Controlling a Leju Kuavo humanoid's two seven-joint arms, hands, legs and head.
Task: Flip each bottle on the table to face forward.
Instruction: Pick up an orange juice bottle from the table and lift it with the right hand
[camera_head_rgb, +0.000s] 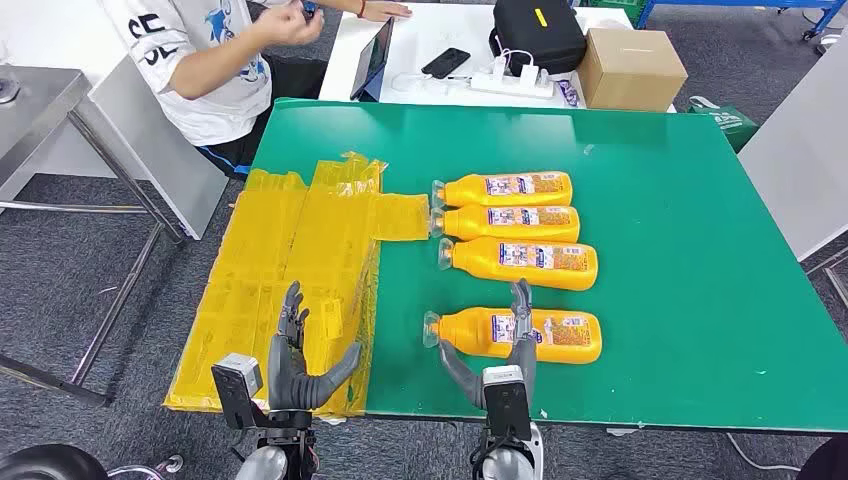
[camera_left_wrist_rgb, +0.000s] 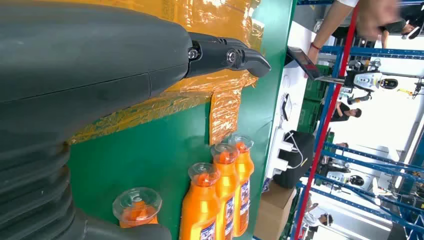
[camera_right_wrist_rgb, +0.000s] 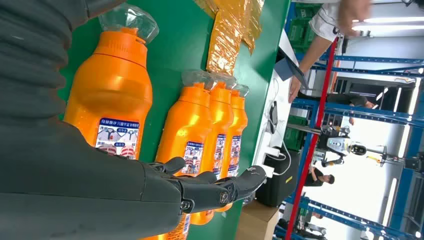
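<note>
Green table (camera_head_rgb: 700, 300), frame centre. Four orange bottles (camera_head_rgb: 520, 335) lie flat, long axes left-right, caps pointing left, labels up. Right hand (camera_head_rgb: 510, 350) spread wide above the lowest bottle, covering part of its label. Left hand (camera_head_rgb: 300, 365) open over yellow sheeting (camera_head_rgb: 290, 250).

Orange bottles on a green table

You see four orange bottles (camera_head_rgb: 520, 335) with clear caps and blue, white and red labels on a green table (camera_head_rgb: 700, 300); beside them lies crinkled yellow film (camera_head_rgb: 290, 260), and both robot hands (camera_head_rgb: 300, 360) are dark grey.
</note>
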